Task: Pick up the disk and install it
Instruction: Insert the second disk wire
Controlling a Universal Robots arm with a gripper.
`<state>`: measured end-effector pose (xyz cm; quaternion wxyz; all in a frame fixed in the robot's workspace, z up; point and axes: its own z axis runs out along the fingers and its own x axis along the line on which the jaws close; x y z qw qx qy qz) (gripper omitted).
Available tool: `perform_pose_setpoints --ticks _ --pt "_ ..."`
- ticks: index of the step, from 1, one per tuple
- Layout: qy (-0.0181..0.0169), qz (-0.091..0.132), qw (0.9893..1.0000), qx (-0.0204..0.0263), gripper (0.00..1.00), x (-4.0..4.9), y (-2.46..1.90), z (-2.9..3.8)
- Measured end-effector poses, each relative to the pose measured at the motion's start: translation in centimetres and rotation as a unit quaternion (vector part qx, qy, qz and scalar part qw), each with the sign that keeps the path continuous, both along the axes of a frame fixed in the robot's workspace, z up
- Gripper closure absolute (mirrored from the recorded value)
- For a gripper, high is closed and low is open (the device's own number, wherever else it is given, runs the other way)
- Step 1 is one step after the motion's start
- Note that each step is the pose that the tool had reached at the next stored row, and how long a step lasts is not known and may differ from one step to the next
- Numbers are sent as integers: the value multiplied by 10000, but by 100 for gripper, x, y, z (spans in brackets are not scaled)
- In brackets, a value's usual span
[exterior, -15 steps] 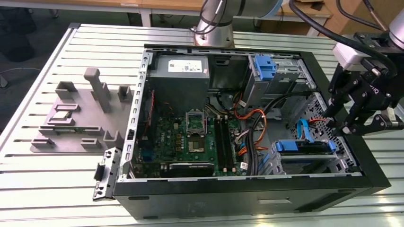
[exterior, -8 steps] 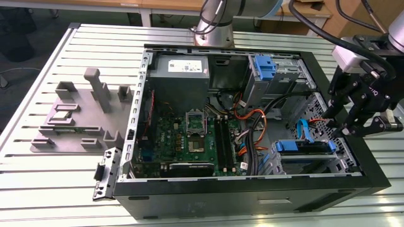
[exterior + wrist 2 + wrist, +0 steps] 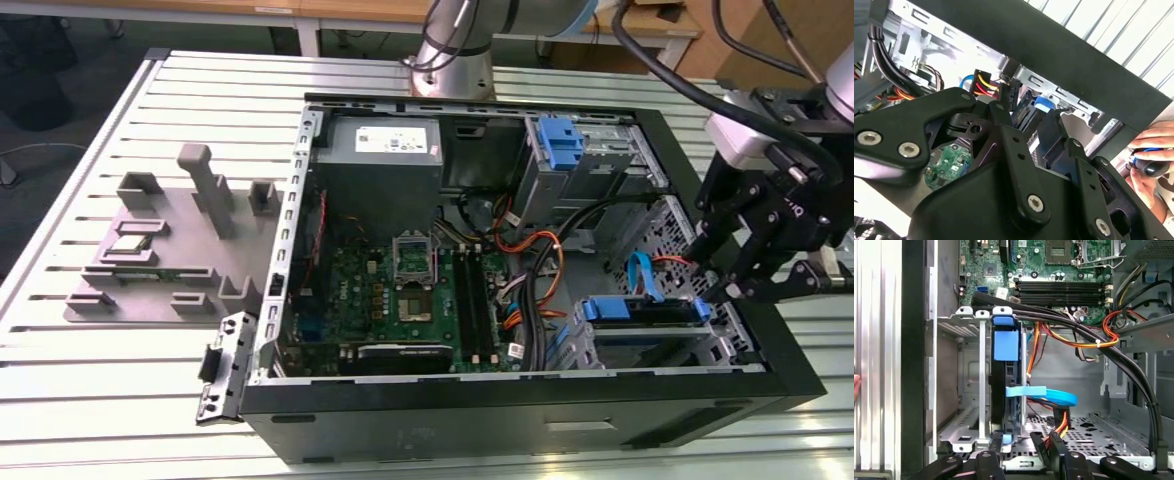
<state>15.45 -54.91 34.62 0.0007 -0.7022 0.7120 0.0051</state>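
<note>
The disk [image 3: 646, 311], a dark drive in a bright blue carrier, sits in the drive cage at the near right corner of the open computer case [image 3: 534, 395]. In the first wrist view the disk [image 3: 1006, 347] stands edge-on in the metal cage, with a flat blue cable [image 3: 1054, 395] and coloured power wires beside it. My gripper [image 3: 754, 285] hangs above the case's right wall, just to the exterior view's right of the disk. It is open and holds nothing. Its black linkages [image 3: 1024, 465] are apart from the disk.
An upright blue bracket [image 3: 561, 143] and a grey power-supply box [image 3: 380, 150] stand at the case's back. The motherboard [image 3: 400, 295] and cable bundles [image 3: 1089, 335] fill the middle. A grey fixture block [image 3: 167, 250] lies to the exterior view's left. A person's hand [image 3: 1149, 160] holds a tool outside the case.
</note>
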Motion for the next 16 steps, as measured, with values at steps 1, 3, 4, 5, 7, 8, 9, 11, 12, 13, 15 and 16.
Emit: perform_pose_setpoints --ticks 1,3,4,5,7,8,9,11,12,13,15,16 --pt "0 -2 10000 0 51 -14 -6 -6" --pt "0 -7 10000 -4 51 -52 -15 -14" --pt "0 -9 10000 -5 51 -77 -18 -18" --pt "0 -11 10000 -4 51 -107 -19 -23" --pt "0 -12 10000 -4 51 -165 -21 -27" --pt "1 -12 10000 -4 51 -184 -21 -28" --pt "0 -12 10000 -4 51 -187 -21 -28" --pt "0 -12 10000 -4 51 -188 -21 -29" --pt "0 -12 10000 -4 51 -190 -21 -29" --pt "0 -12 10000 -4 51 -191 -21 -28" --pt "0 -12 10000 -4 51 -193 -21 -28" --pt "0 -12 10000 -4 51 -194 -21 -29"
